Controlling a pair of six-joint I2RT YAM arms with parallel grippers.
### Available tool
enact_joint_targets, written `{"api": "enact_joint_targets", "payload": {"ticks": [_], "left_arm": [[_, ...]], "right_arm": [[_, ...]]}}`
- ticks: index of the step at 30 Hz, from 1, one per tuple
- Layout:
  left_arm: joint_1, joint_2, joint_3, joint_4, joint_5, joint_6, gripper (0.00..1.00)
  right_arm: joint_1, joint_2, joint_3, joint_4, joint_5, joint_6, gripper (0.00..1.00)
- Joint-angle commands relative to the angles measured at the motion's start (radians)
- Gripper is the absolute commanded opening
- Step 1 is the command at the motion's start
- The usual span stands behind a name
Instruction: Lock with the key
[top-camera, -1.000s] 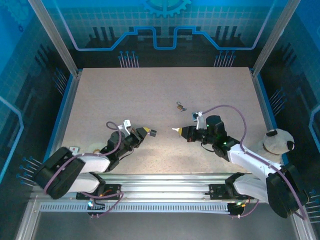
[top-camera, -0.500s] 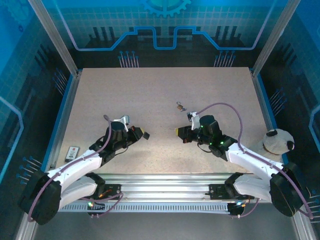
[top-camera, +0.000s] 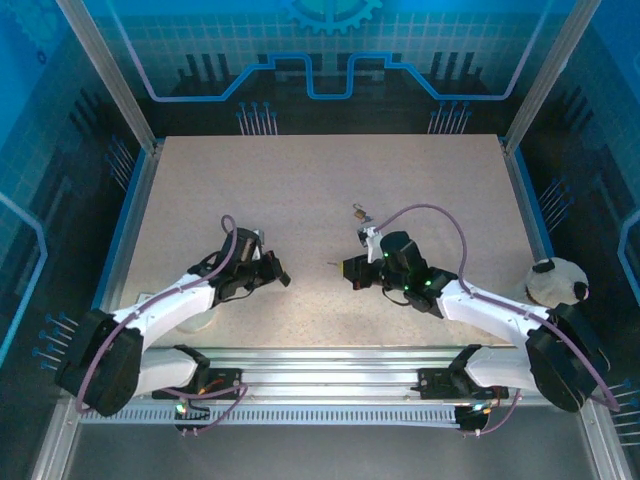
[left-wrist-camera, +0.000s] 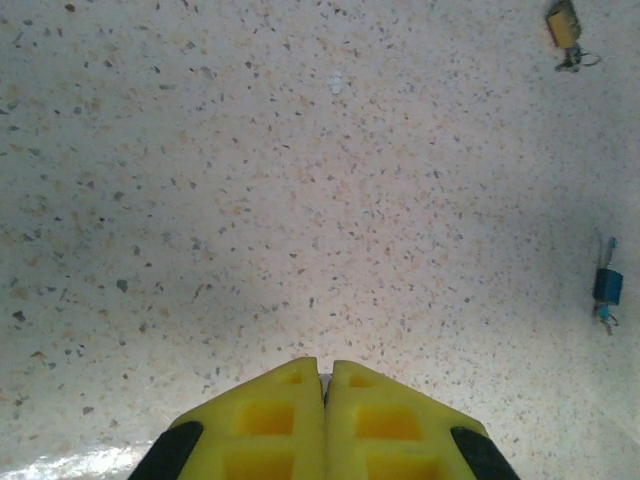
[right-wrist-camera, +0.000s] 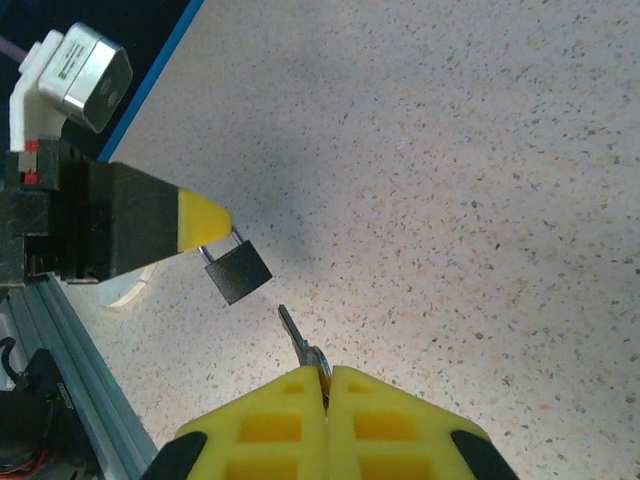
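steel key (right-wrist-camera: 296, 338) pinched in my closed right pincer (right-wrist-camera: 325, 385) — left pincer (right-wrist-camera: 212, 226) clamps the padlock (right-wrist-camera: 238, 271) shackle; square blade to lock's underside, advance slow.

A pale speckled table (top-camera: 300, 180) is filling the middle of the enclosure, with light glaring off its near part. A blue strip (top-camera: 128, 215) is running along each of its side edges. Slanting metal posts (top-camera: 103, 70) are rising at the far corners. Behind them a blue back wall (top-camera: 200, 45) is showing a grid, a gear shape and a bright outlined band. Dark blue side panels (top-camera: 30, 200) are closing in both sides. Ribbed metal rails (top-camera: 330, 362) are stretching across the near edge.
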Motion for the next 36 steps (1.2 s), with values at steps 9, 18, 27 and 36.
{"api": "enact_joint_targets", "payload": {"ticks": [9, 18, 27, 36], "left_arm": [[0.047, 0.186, 0.146, -0.006, 0.081, 0.081, 0.0], [0.074, 0.309, 0.227, -0.026, 0.109, 0.112, 0.0], [0.084, 0.36, 0.253, -0.042, 0.119, 0.136, 0.0], [0.086, 0.387, 0.274, -0.057, 0.125, 0.148, 0.0]], "right_arm": [[0.045, 0.072, 0.045, 0.08, 0.008, 0.006, 0.0], [0.059, 0.091, 0.058, 0.075, 0.005, 0.002, 0.0], [0.065, 0.109, 0.067, 0.07, -0.004, 0.0, 0.0], [0.076, 0.138, 0.076, 0.076, -0.013, 0.005, 0.0]]}}
